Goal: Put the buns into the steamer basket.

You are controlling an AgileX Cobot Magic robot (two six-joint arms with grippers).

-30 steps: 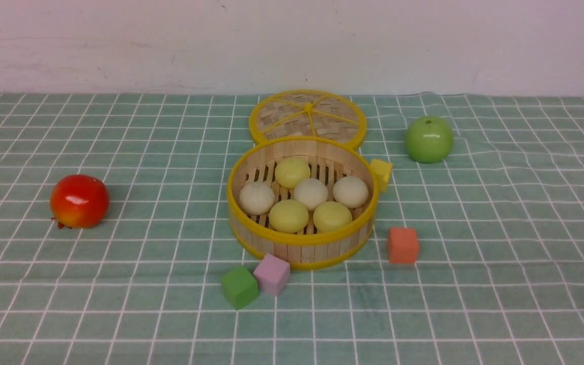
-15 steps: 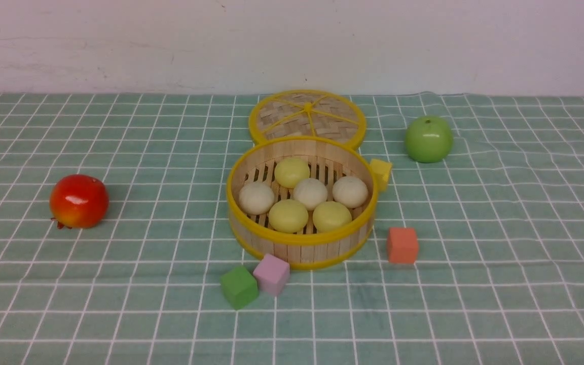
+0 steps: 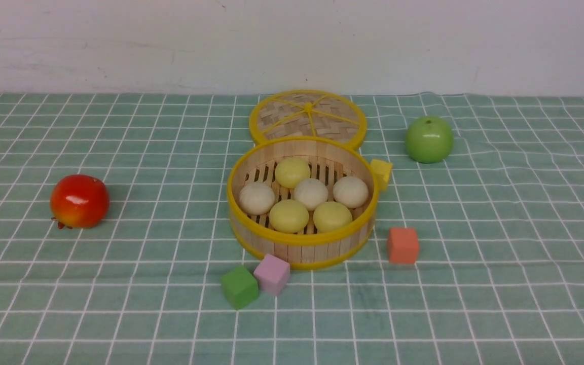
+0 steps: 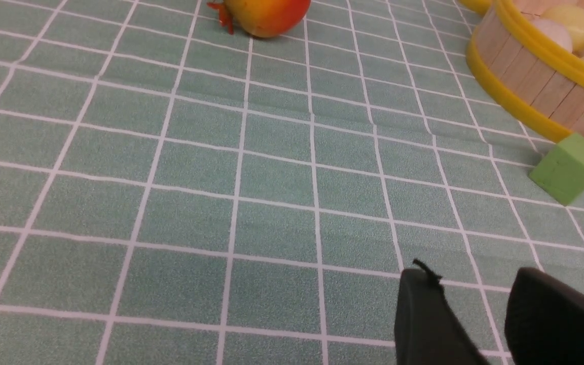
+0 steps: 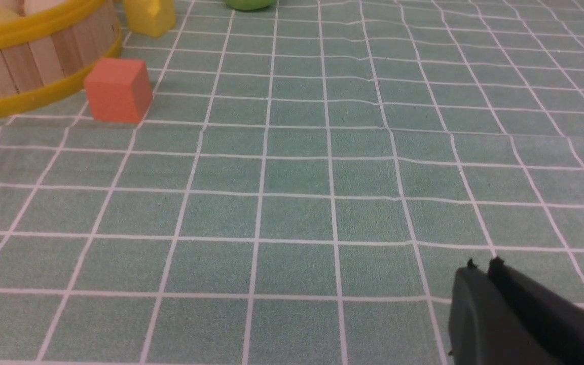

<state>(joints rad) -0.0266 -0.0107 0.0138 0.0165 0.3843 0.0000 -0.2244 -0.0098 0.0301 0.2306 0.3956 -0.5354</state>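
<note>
Front view shows no readable brand, label or writing on anything. At its centre sits the basket (image 3: 302,252), with all six buns inside: three yellow buns (image 3: 289,216) and three white buns (image 3: 256,198). Its rim and front wall hide part of the slatted floor, and it covers the near edge of the lid (image 3: 307,119), upper centre. The yellow cube (image 3: 381,174), right of centre, is partly hidden by the basket's rim. The red fruit (image 3: 79,201) lies at the left, the apple (image 3: 429,139) at the upper right, the orange cube (image 3: 403,245) right of and below centre. The pink cube (image 3: 272,274) and green cube (image 3: 240,287) sit side by side, lower centre; whether they touch is hard to make out.

Left wrist view cuts off the fruit and basket; the left gripper (image 4: 467,274) has its fingers spread, holding nothing. Right wrist view crops the apple to a sliver; the right gripper's (image 5: 483,266) fingertips are pressed together, with nothing between them.
</note>
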